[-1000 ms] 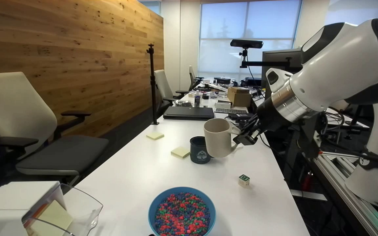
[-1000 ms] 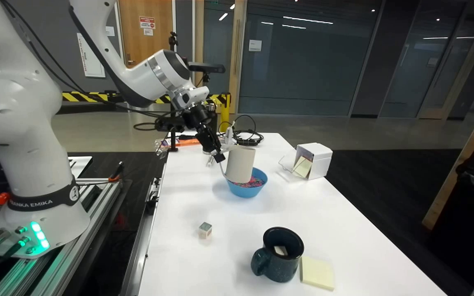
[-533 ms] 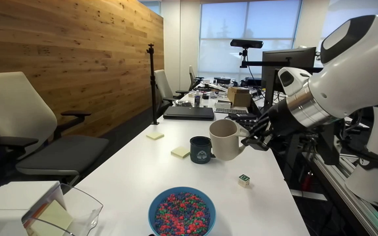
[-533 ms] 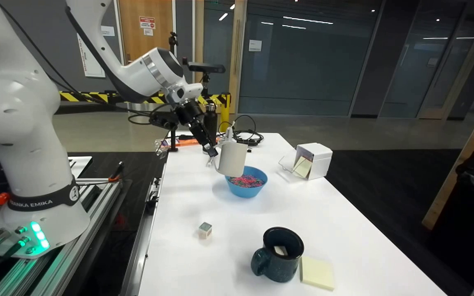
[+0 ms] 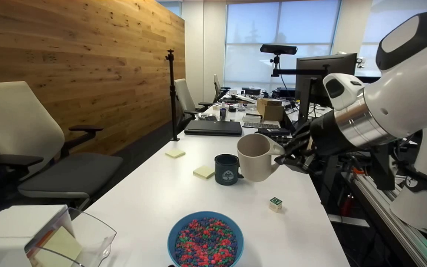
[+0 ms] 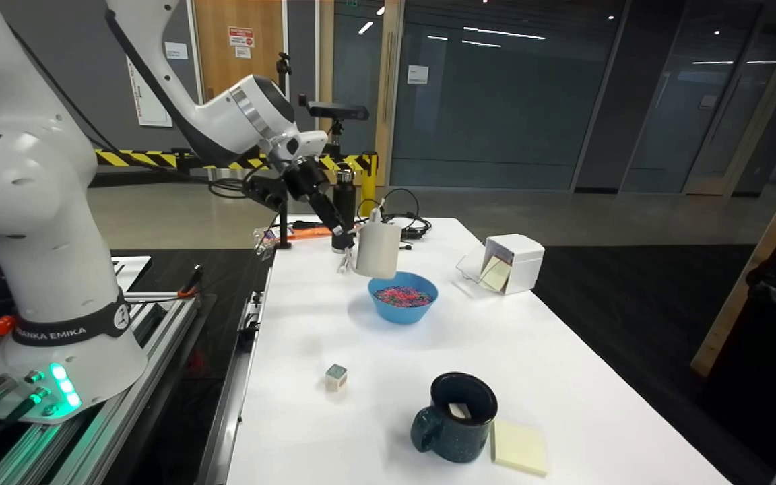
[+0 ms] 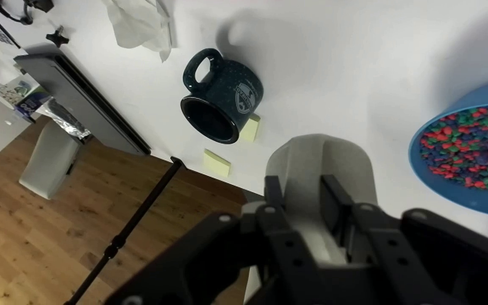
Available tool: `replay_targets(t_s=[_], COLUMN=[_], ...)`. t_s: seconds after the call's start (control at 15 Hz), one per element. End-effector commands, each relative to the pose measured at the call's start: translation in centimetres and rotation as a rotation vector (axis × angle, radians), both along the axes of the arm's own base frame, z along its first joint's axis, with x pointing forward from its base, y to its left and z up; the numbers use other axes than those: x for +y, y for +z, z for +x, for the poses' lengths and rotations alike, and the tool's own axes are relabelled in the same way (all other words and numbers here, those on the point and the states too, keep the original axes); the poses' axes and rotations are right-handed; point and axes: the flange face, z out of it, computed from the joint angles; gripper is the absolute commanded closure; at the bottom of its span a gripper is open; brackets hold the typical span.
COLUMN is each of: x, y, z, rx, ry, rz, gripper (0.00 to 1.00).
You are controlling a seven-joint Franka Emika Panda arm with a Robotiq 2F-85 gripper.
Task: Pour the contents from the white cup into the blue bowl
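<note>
The white cup hangs above the table, slightly tilted with its opening up. In an exterior view the visible part of its inside looks bare; its bottom is hidden. My gripper is shut on the cup's handle; in the wrist view the fingers sit on both sides of the handle, with the cup body beyond. The blue bowl stands on the table, filled with pink, blue and green bits; its rim also shows in the wrist view. The cup is apart from the bowl and higher.
A dark mug stands on the table beside yellow note pads. A small letter block lies near the robot-side edge. A white box with a clear container stands past the bowl. A laptop and black pole are farther off.
The cup and gripper have moved right in an exterior view, and up and left in an exterior view, away from the bowl. The bowl and its contents look the same.
</note>
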Motion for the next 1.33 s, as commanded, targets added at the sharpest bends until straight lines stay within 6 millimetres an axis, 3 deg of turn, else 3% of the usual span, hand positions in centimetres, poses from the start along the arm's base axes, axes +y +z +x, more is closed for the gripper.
replay_targets(t_s=[0.0, 0.67, 0.93, 1.27], x=[1.5, 7.2, 7.9, 8.0], y=[0.3, -2.2, -3.3, -3.2], z=[0.6, 2.2, 2.4, 2.8], rx=[0.0, 0.046, 0.074, 0.115], ry=[-0.02, -0.043, -0.041, -0.01], rz=[-0.026, -0.268, -0.347, -0.486], gripper=[0.93, 0.93, 0.93, 0.93])
